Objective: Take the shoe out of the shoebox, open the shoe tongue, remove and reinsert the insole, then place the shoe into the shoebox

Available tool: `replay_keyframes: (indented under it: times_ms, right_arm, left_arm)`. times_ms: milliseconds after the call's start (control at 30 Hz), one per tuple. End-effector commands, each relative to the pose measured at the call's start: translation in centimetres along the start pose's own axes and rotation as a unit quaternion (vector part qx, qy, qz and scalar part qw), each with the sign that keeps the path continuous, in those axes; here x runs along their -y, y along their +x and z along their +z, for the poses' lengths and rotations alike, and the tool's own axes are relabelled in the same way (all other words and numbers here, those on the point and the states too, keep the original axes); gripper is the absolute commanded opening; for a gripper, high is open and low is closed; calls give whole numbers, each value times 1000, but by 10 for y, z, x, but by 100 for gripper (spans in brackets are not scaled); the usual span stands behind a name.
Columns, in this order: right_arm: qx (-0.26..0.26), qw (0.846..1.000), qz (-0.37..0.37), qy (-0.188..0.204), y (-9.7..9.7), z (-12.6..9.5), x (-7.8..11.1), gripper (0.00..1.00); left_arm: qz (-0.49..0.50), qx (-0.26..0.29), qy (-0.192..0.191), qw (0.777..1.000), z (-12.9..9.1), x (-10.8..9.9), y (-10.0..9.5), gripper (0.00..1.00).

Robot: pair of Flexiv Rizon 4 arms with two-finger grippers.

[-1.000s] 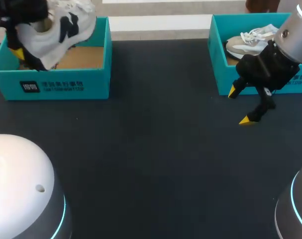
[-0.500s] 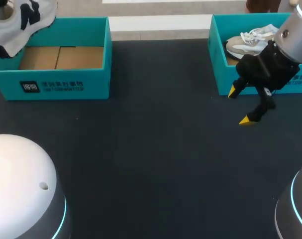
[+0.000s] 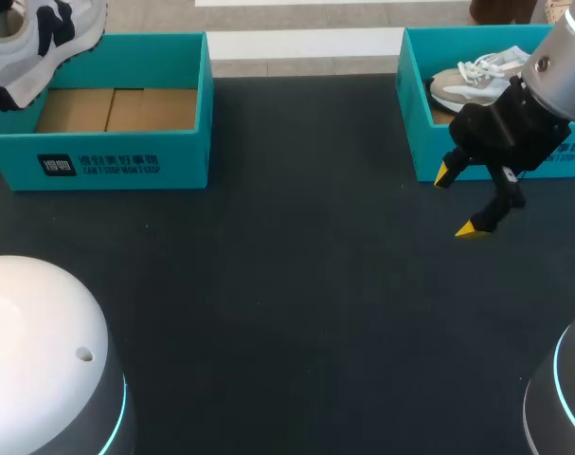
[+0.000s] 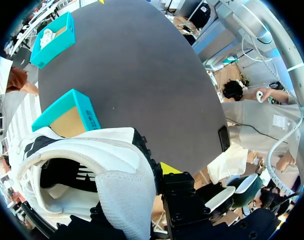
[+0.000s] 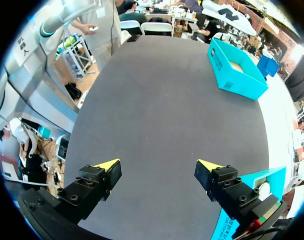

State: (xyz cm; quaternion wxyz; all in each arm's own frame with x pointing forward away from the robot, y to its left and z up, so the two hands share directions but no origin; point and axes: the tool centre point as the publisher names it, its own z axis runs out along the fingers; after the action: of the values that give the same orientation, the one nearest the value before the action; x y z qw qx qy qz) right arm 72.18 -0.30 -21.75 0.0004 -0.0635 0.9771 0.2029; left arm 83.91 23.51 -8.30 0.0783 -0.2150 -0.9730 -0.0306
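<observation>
Shoe, white with black patches, hung at eleven o'clock in the head view. It was lifted over the far left corner of the left shoebox, clear of the box's cardboard floor. My left gripper was pinching it at the heel. In the left wrist view I could see only one yellow fingertip, pressed against the outside of the heel. The other was hidden behind the shoe's padding. From above, that gripper and part of the shoe were cut off by the view's edge.

My right gripper hovered at three o'clock, jaws spread wide with nothing between them. It was just in front of the near wall of the right shoebox. Its lower tip was well above the table. A second shoe, grey and white, lay inside that box, partly hidden by my right arm.

The dark tabletop lay open between the two boxes and from the centre down to six o'clock.
</observation>
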Motion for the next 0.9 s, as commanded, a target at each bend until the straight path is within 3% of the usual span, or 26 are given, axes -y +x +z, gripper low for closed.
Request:
replay_keyframes:
  times_ms: [33, 300, 533, 900]
  right_arm:
    - [-1, 1000, 0, 1, -1, 1, 0, 100]
    - [-1, 1000, 0, 1, -1, 1, 0, 100]
    - [-1, 1000, 0, 1, -1, 1, 0, 100]
    - [-1, 1000, 0, 1, -1, 1, 0, 100]
  left_arm:
    - [-20, 4, -1, 1000, 4, -19, -13, 0]
    - [-93, 22, 4, 995, 16, -78, -39, 0]
    - [-137, 40, -5, 990, 31, -115, -61, 0]
    - [-142, 53, -1, 988, 51, -130, -87, 0]
